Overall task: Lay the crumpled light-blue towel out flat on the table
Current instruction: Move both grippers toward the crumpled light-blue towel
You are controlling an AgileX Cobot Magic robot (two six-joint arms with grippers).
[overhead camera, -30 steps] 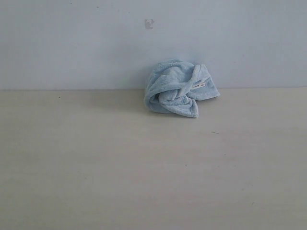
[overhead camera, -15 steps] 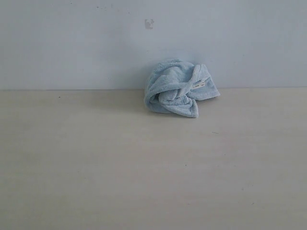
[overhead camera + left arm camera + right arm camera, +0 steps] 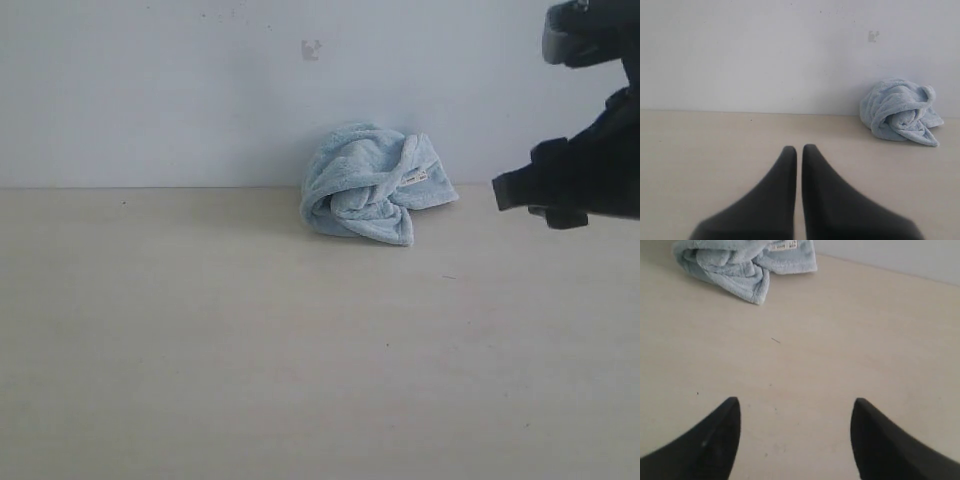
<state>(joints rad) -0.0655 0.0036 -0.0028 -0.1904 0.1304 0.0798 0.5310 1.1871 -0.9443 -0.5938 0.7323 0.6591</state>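
I see the towel (image 3: 375,185) bunched in a lump at the far edge of the table (image 3: 250,350), against the wall (image 3: 150,90), its white label (image 3: 417,177) showing. My right gripper (image 3: 796,400) hangs over bare table near it, jaws spread wide, empty. My left gripper (image 3: 799,147) is pressed closed on nothing, well apart from the towel.

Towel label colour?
White with small dark print; the label shows best in the right wrist view.

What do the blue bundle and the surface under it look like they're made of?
Crumpled light-blue towel: fluffy terry-like cloth, matte; fuzzy nap, soft folds. Pale beige table: likely wood or laminate, matte; faint grain, no glare.
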